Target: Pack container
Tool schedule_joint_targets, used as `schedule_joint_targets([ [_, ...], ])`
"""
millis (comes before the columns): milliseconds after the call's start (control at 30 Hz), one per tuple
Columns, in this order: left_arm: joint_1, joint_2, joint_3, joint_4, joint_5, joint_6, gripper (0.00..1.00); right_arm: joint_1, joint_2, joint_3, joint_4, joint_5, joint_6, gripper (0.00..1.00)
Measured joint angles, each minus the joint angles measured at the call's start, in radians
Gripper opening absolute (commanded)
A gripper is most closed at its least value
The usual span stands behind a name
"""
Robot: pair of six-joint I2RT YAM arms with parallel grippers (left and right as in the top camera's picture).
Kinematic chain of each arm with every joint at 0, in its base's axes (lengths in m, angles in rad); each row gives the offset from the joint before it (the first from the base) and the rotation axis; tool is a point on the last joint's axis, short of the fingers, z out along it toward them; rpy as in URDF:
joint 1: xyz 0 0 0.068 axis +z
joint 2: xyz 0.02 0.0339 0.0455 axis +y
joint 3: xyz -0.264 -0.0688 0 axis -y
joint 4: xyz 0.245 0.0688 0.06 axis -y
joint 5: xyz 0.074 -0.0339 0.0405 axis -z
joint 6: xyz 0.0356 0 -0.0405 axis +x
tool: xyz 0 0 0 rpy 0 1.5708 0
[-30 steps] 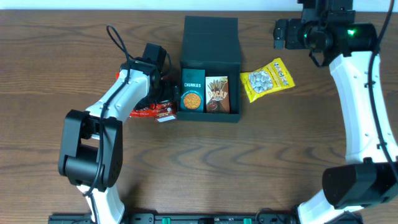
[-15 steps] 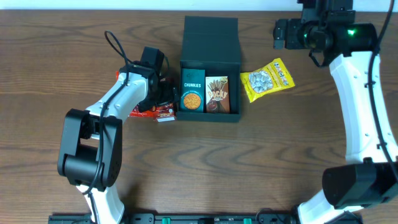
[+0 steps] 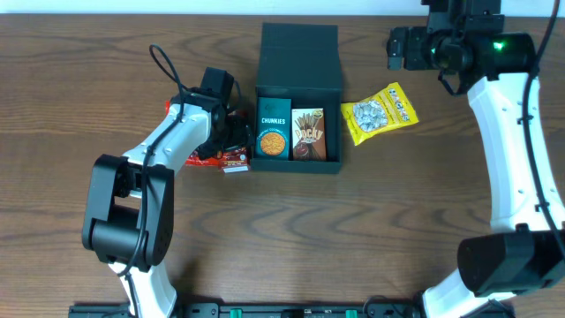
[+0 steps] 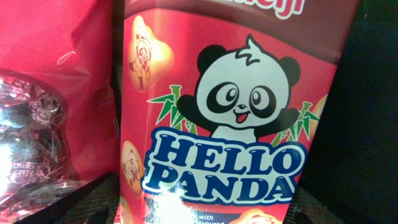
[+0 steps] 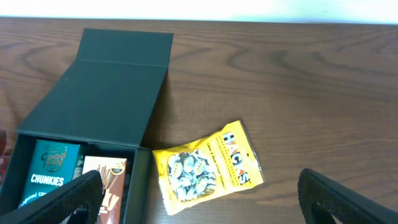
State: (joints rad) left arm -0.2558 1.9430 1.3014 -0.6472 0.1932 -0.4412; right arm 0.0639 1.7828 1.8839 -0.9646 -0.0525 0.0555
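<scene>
The container (image 3: 298, 166) is a dark teal-green box with its flap lid (image 3: 300, 51) thrown back; a teal Chunkies packet (image 3: 273, 128) and a brown Pocky box (image 3: 308, 134) lie inside. Just left of it, my left gripper (image 3: 231, 146) is down over a red Hello Panda box (image 3: 234, 159). In the left wrist view that box (image 4: 230, 124) fills the gap, with my left gripper (image 4: 205, 208) shut on its two sides. My right gripper (image 3: 397, 49) hangs open high above the table to the right of the container (image 5: 112, 87), holding nothing (image 5: 199, 199).
A yellow Hacks candy bag (image 3: 380, 112) lies flat on the wood right of the container, seen below the right wrist as well (image 5: 205, 165). A red crinkly packet (image 3: 201, 159) lies against the Hello Panda box's left side (image 4: 50, 93).
My left gripper's fingers have come in against the Hello Panda box, and the left wrist shifted slightly. The right arm has not moved.
</scene>
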Motion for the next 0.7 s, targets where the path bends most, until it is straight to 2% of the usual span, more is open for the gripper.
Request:
schedule_joint_targets([
  [400,-0.002,0.025,0.000,0.001,-0.021,0.009,0.80,0.000,0.000,0.000,0.000,0.000,0.000,0.99],
  [533,-0.002,0.029,0.000,0.000,-0.032,0.027,0.76,0.000,0.000,0.000,0.000,0.000,0.000,0.99],
  [700,-0.009,0.029,0.000,0.000,-0.046,0.037,0.66,0.000,0.000,0.000,0.002,0.000,0.000,0.99],
])
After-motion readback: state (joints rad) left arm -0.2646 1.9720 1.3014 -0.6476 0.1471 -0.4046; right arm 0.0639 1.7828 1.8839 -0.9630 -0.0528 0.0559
